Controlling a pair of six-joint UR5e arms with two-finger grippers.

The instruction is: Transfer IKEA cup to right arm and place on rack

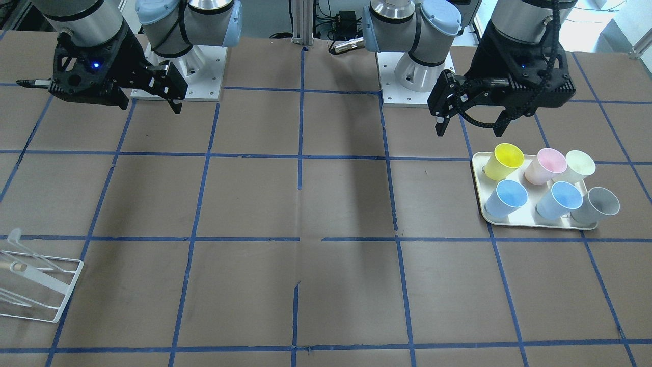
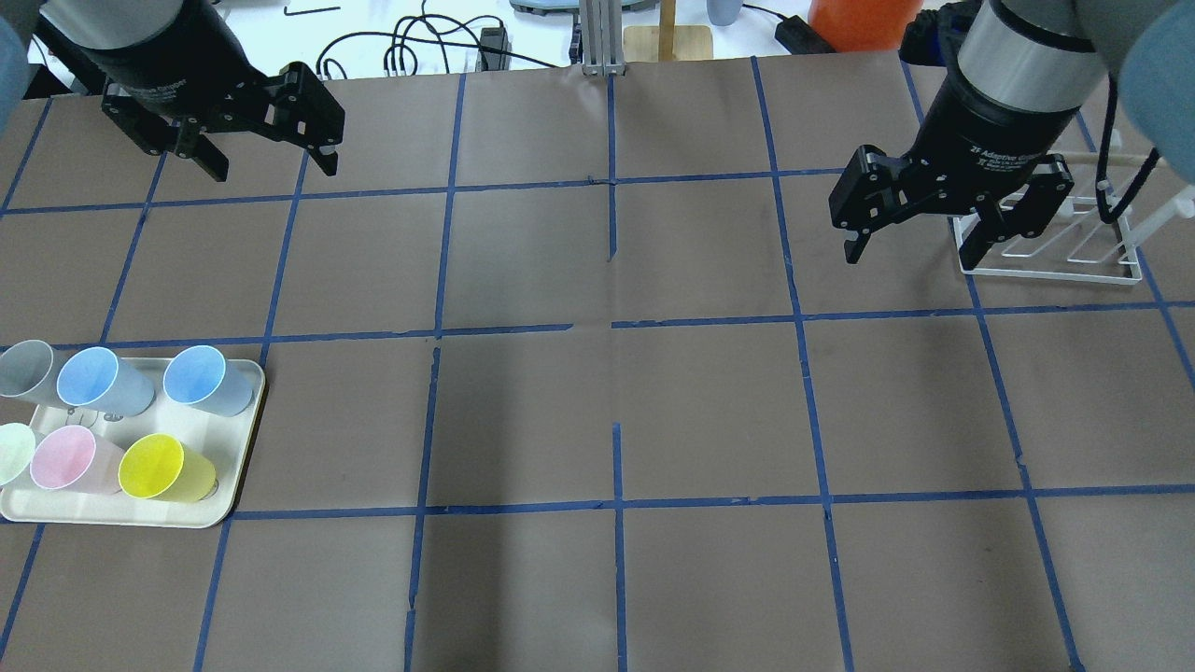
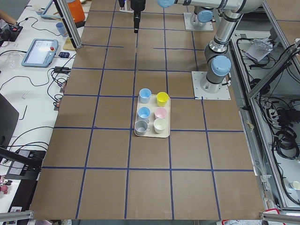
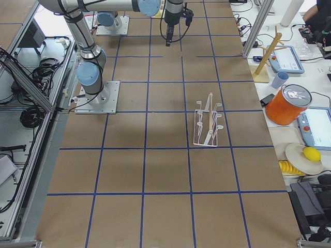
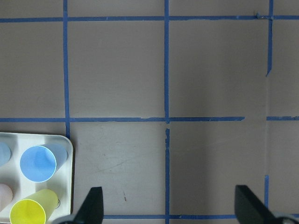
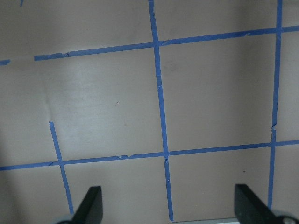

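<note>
1. The left gripper [image 2: 275,171] hangs above the desk [image 2: 616,411]. Its jaws are spread wide and nothing is between them. The left wrist view shows only bare desk between the fingers [image 5: 92,205].
2. The right gripper [image 2: 910,259] also hangs above the desk. Its jaws are spread wide and hold nothing. The right wrist view shows only the taped grid between the fingers [image 6: 91,205].
3. The IKEA cup [image 1: 579,165] stands upright on the tray [image 1: 501,220], on the robot's left side of the desk.
4. The IKEA cup is in the tray corner at the outer end of the row nearer the robot. It is just beside the pink cup [image 1: 545,166] and the grey cup [image 1: 601,205].
5. Neither gripper touches the IKEA cup. The left gripper is near the tray but clear of it.
6. The rack [image 1: 61,295] sits on the robot's right side of the desk, toward the operators' edge. In the front-facing view it is well apart from the right gripper.
</note>
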